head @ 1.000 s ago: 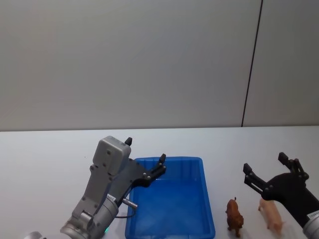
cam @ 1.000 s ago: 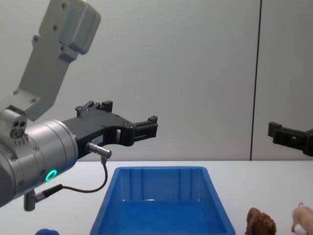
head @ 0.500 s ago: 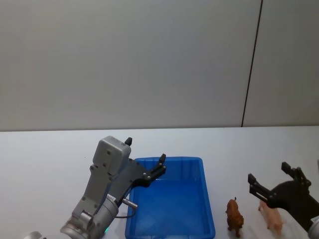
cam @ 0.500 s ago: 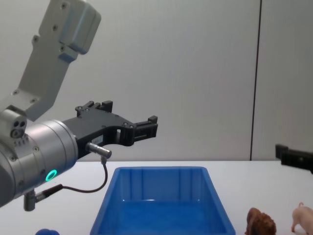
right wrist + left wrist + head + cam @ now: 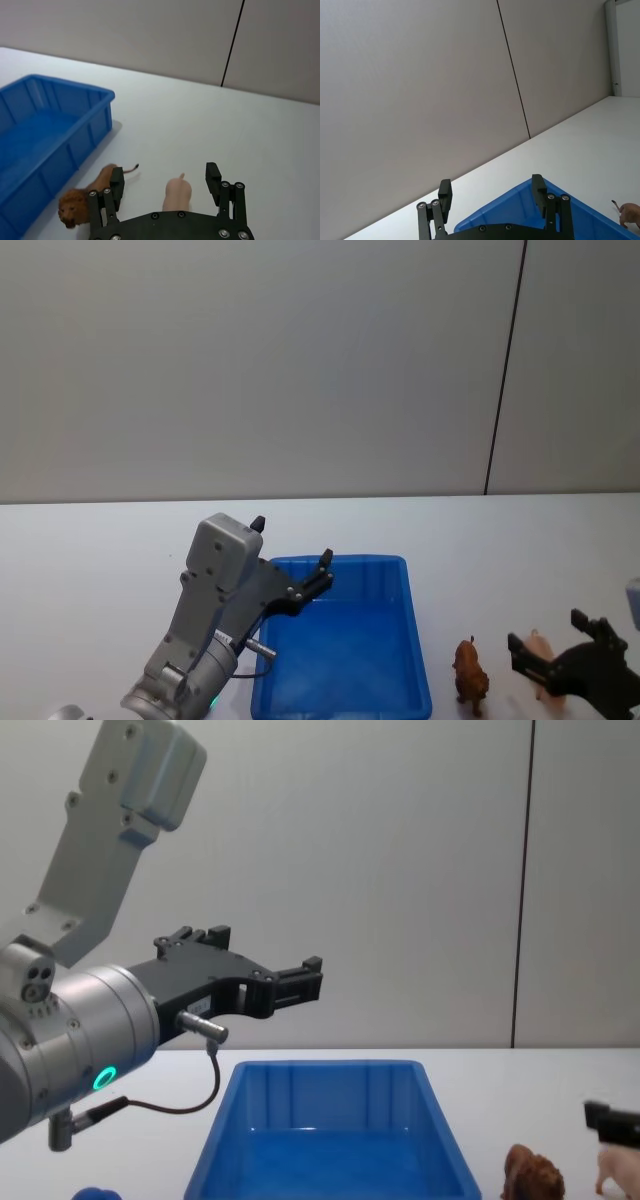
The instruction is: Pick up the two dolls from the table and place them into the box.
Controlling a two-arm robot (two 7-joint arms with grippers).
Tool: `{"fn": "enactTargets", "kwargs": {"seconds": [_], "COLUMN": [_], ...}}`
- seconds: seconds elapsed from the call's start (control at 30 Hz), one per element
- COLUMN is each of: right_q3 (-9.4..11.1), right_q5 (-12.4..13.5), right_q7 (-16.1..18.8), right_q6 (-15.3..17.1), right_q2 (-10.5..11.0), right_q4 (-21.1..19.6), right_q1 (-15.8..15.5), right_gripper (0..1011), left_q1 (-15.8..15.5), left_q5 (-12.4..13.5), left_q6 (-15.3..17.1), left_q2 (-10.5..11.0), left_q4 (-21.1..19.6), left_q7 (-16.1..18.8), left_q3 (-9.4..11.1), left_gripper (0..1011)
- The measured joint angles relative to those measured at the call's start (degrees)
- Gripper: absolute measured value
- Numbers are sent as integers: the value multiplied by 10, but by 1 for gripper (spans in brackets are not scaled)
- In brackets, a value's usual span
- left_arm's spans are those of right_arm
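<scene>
- Head view: the right gripper has dropped over the last second from well above the table to just over the pig.
- Its jaws are spread wide and empty. In the right wrist view one finger stands on each side of the pig, which is not yet gripped.
- The pig stands upright on the table, right of the box and apart from it. It has not moved.
- The lion stands between the pig and the box, near the gripper's inner finger. It has not moved either.
- The left gripper is unchanged: it hangs above the box's left side with its jaws released and nothing in them.
- The box holds no doll, so both placements remain to be done.
- Judgement: the descent signals a pick of the pig first. A little more lowering is probably needed before closing.
- Risk: the inner finger sits close to the lion and could knock it over as it goes down.
</scene>
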Motion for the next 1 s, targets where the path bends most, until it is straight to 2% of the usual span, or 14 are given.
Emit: {"fn": "enactTargets", "kwargs": {"seconds": [0.57,0.7,1.0], "right_q3": [-6,-7,-9], "right_q5": [6,9,8], "right_q7": [17,19,17], "right_q6": [47,54,56], "right_q2": [-12,-16,-21], "right_q4": [61,72,84], "right_q1": [16,20,26], "right_gripper": [995,915,643], "left_q1": [0,0,0], "left_q5": [0,0,0], "left_q6": [0,0,0], "left_q2": [0,0,0], "left_q4": [0,0,0], "left_q7": [0,0,0], "left_q3": [0,0,0], "left_gripper": [1001,1002,1001]}}
